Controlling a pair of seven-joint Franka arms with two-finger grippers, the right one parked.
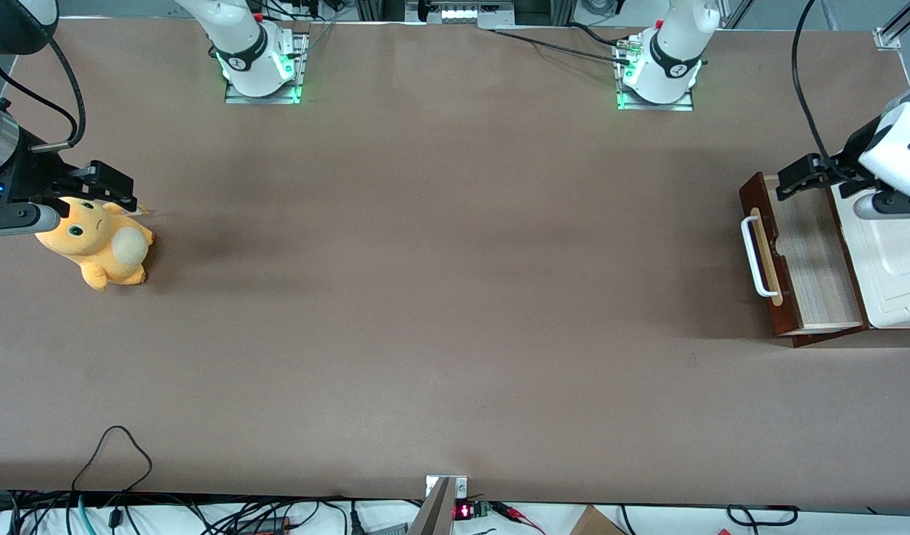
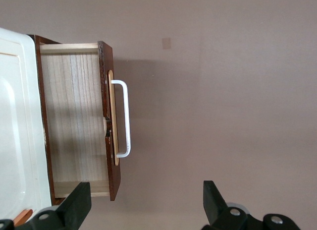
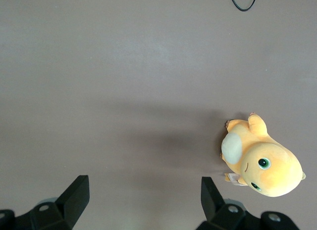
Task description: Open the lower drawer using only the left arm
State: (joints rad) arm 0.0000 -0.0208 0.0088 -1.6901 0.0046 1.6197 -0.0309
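The lower drawer (image 1: 815, 260) stands pulled out of the cabinet at the working arm's end of the table, its pale wood inside (image 2: 74, 121) showing and holding nothing. Its dark reddish-brown front (image 2: 104, 121) carries the white bar handle (image 1: 752, 256) on a pale strip; the handle also shows in the left wrist view (image 2: 126, 116). The left arm (image 1: 897, 148) reaches over the cabinet's white top (image 1: 897, 275). Its gripper (image 1: 796, 178) hangs open and empty above the drawer's corner farthest from the front camera, touching nothing. In the wrist view the gripper (image 2: 146, 205) has its fingers (image 2: 79, 202) spread wide over drawer corner and table.
An orange plush toy (image 1: 98, 245) lies under the parked arm's gripper at the other end of the table, also in the right wrist view (image 3: 262, 160). Two arm bases (image 1: 261, 59) stand along the edge farthest from the camera. A black cable loop (image 1: 117, 453) lies near the front edge.
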